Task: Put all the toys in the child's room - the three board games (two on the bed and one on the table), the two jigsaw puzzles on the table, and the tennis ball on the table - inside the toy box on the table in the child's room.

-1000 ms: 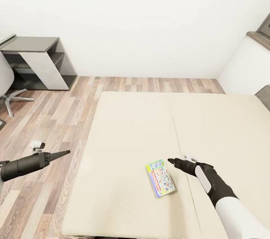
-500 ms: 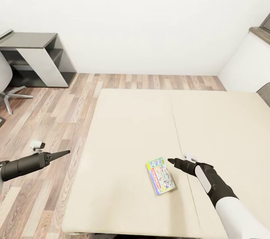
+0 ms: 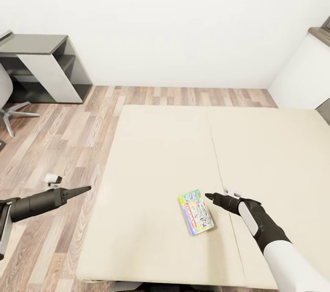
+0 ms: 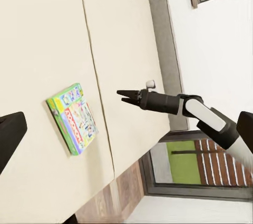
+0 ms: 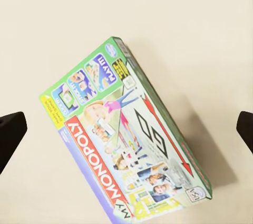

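One board game point(image 3: 196, 213), a flat green-edged box lettered MONOPOLY, lies flat on the beige mattress of the bed point(image 3: 165, 154) near its front edge. My right gripper point(image 3: 208, 197) hovers just right of the box, open and holding nothing. In the right wrist view the box point(image 5: 126, 145) lies between the two widely spread fingertips point(image 5: 11, 132). My left gripper point(image 3: 85, 188) is open and empty over the wood floor, left of the bed. The left wrist view looks across the mattress at the box point(image 4: 74, 118) and the right gripper point(image 4: 122, 96).
A low desk with a dark grey top point(image 3: 36, 44) stands at the back left, with an office chair's base point(image 3: 13, 113) beside it. A white wall point(image 3: 302, 77) stands at the back right. The bed's grey headboard point(image 4: 166, 50) sits below a window point(image 4: 184, 163).
The whole head view has shifted a little, so the camera moved. My left arm has drifted slightly toward the bed. The board game and right gripper keep their places.
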`<state>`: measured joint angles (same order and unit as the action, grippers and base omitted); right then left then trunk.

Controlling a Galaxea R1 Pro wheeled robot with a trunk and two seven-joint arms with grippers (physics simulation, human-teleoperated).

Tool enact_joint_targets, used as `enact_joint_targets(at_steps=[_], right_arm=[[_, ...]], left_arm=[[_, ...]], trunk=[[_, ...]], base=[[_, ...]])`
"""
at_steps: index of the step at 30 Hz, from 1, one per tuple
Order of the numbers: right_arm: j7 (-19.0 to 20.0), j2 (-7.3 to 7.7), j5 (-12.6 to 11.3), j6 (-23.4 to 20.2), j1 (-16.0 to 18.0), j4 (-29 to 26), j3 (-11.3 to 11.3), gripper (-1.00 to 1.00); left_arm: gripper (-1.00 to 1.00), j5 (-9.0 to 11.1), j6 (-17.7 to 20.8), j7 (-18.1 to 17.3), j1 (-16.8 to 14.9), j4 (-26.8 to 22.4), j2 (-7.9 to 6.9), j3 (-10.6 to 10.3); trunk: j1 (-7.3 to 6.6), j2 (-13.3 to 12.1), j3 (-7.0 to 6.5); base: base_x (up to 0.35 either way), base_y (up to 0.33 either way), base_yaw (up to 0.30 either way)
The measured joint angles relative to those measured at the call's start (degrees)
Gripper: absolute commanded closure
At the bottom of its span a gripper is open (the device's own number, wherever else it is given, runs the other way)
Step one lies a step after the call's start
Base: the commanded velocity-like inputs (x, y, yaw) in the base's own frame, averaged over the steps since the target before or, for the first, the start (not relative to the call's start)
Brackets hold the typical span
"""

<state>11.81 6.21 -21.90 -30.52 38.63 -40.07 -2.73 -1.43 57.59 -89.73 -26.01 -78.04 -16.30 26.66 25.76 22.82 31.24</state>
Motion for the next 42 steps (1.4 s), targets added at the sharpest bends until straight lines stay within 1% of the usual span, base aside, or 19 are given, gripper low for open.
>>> enact_joint_targets(at_steps=[1,4,8,17,42], right_arm=[[0.02,0.02,0.0,-0.02,-0.03,-0.1,0.02,-1.0],[0.03,0.05,-0.05,-0.08,-0.1,-0.22,0.06,-1.0],[0.08,0.04,-0.03,-0.08,-0.16,-0.16,0.1,-1.0],[0.16,0.06,-0.03,-0.1,-0.48,-0.05,0.04,-1.0],[0.41,0.06,-0.02,-0.06,-0.51,-0.16,0.02,-1.0]], left_arm=[[-1.0,0.0,0.01,0.0,-0.02,0.14,0.45,-1.33],[-1.0,-0.03,0.05,0.0,-0.05,0.32,0.96,-3.31],[-1.0,0.1,0.05,-0.01,-0.06,0.42,1.26,-4.35],[-1.0,0.01,0.0,0.0,-0.06,0.53,1.29,-4.82],[-1.0,-0.14,-0.07,0.01,-0.07,0.65,1.19,-4.93]], trunk=[[0.0,0.0,0.09],[0.0,0.0,0.38],[0.0,0.0,0.76],[0.0,0.0,1.61],[0.0,0.0,3.97]], base=[[0.0,0.0,0.0],[0.0,0.0,0.0],[0.0,0.0,0.0],[0.0,0.0,0.0],[0.0,0.0,0.0]])
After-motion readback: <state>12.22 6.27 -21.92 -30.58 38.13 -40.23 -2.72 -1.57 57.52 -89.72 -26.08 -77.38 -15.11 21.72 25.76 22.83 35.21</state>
